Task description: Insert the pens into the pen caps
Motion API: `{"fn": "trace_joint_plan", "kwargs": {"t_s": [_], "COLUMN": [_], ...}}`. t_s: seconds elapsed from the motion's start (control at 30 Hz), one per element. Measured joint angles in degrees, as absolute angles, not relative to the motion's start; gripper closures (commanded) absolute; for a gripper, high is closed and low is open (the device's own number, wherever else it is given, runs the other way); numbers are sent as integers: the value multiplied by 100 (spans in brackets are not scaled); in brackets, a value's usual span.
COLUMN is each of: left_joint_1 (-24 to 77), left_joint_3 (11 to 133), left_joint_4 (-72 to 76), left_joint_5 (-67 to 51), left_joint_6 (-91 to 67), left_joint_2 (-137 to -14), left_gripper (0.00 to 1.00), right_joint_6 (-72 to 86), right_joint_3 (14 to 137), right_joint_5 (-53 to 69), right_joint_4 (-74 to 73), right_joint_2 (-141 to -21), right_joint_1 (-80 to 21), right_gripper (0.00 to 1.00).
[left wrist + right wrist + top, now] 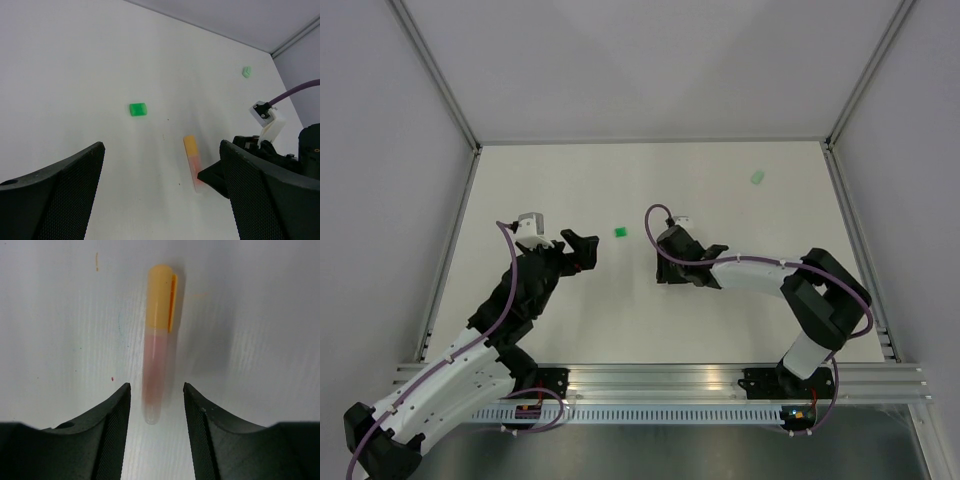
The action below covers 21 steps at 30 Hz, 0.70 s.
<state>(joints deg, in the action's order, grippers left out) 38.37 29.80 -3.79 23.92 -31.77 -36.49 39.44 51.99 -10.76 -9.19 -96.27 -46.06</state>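
Right gripper point(156, 390): jaws parted, empty
Orange-capped pink plastic pen point(157, 340): lengthwise between those jaws, untouched
Left gripper point(161, 147): wide open, farther off

White table point(620, 320) sat between grey walls point(650, 60); metal rail point(700, 378) ran along near edge; tiny specks point(97, 261) marked tabletop.

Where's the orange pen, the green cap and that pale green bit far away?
orange pen point(156, 352): right wrist view, on its pink body below the orange cap.
green cap point(138, 109): left wrist view, on its middle.
pale green bit point(246, 71): left wrist view, on its middle.
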Motion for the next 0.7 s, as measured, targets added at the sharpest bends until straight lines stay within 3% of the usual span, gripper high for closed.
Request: {"fn": "trace_joint_plan", "kwargs": {"t_s": [0.23,0.7], "left_joint_1": [3837,3837], "left_joint_3": [2980,2969], "left_joint_4": [-377,-377], "left_joint_5": [2394,2504], "left_joint_6": [-3170,-3155], "left_joint_2": [-3649,-3898], "left_gripper": [0,0], "right_joint_6": [3997,4272], "right_joint_3": [5336,5433], "right_joint_5": [-1559,-2432], "right_joint_4": [-1653,-3457], "right_joint_2": [-8678,-8202], "right_joint_1": [-3896,338], "right_gripper": [37,36]}}
